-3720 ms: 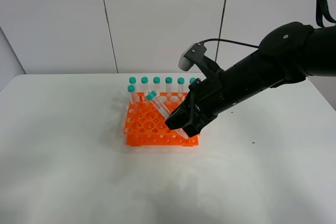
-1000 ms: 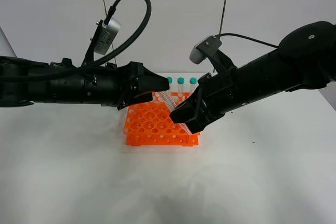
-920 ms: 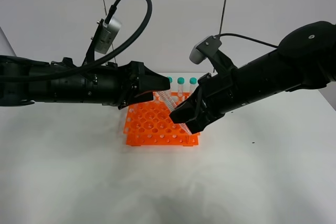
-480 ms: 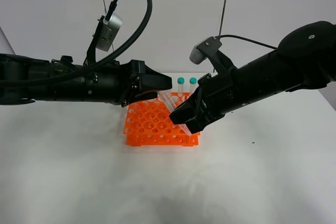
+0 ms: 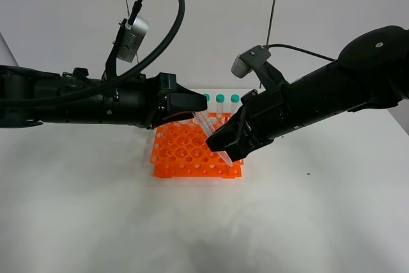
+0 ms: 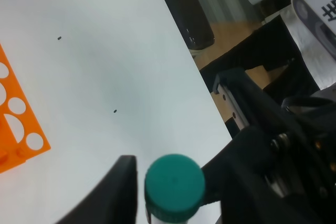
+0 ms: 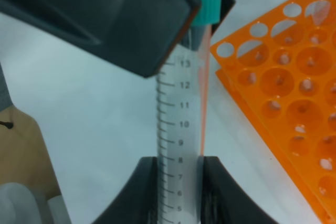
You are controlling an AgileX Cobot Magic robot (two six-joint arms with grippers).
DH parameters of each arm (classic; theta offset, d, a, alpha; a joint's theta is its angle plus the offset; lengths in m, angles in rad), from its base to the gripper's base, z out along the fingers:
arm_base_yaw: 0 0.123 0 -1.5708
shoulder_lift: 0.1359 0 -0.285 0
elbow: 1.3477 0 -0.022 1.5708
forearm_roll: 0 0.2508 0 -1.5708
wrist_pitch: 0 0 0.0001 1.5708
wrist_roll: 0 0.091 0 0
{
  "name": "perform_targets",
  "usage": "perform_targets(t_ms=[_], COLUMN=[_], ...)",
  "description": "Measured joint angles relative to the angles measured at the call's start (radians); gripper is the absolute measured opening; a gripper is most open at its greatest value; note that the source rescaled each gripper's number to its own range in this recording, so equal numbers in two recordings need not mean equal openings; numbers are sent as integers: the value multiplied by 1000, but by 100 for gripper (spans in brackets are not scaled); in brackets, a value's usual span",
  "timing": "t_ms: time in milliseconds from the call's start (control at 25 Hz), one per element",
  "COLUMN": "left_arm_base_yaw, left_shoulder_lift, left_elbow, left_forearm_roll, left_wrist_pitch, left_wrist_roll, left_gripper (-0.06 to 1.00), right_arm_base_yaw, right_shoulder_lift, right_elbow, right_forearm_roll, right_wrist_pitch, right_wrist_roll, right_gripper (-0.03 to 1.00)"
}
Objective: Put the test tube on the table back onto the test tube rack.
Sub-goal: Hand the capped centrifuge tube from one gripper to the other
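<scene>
My right gripper (image 5: 223, 149) is shut on the lower part of the test tube (image 5: 208, 130) and holds it tilted above the orange test tube rack (image 5: 182, 156) on the white table (image 5: 96, 215). In the right wrist view my right gripper (image 7: 178, 174) pinches the clear graduated test tube (image 7: 181, 124), and the rack (image 7: 294, 103) is beside it. My left gripper (image 5: 197, 108) is at the tube's upper end. In the left wrist view my left gripper (image 6: 176, 169) is open, with one jaw on each side of the teal cap (image 6: 174, 182).
Teal-capped tubes (image 5: 220, 99) stand in the rack's back row, partly hidden behind my left arm. One rack corner (image 6: 13, 129) shows in the left wrist view. The table's far edge (image 6: 210, 103) lies beyond the rack, with floor clutter past it.
The left arm has come in from the left since the earliest frame. Over the last second its gripper has stayed nearly still around the cap. The right gripper and tube have stayed still.
</scene>
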Motion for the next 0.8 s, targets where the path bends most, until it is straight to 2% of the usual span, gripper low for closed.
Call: perform_targets(t_ms=[200,600,640,680,800], left_arm_base_yaw=[0,0,0,0,0], left_shoulder_lift=[0,0,0,0,0], left_elbow=[0,0,0,0,0], left_forearm_roll=[0,1,1,1,0], left_wrist_pitch=[0,-2,-2,-1,0], left_wrist_roll=[0,1,2,2,2], left_gripper=[0,0,0,0,0], right_arm_base_yaw=[0,0,0,0,0], right_shoulder_lift=[0,0,0,0,0], right_elbow=[0,0,0,0,0], right_forearm_roll=[0,-1,-2,-4,-5], right_wrist_pitch=[7,3,2,-1,-6], right_wrist_roll=[1,1,1,1,1], right_gripper=[3,3,7,18,71])
